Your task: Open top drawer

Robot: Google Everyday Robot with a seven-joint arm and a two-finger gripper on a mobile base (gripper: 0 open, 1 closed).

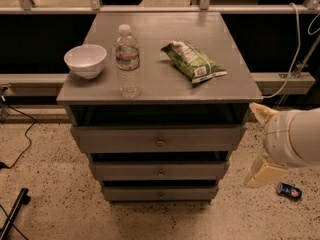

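Top drawer (159, 139) under grey tabletop (160, 34); claw (261, 143) right, spread.

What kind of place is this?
Probably a robot testing space, not a home: speckled hard floor, loose cables, and a lone drawer chest. The gripper hangs open beside the top drawer.
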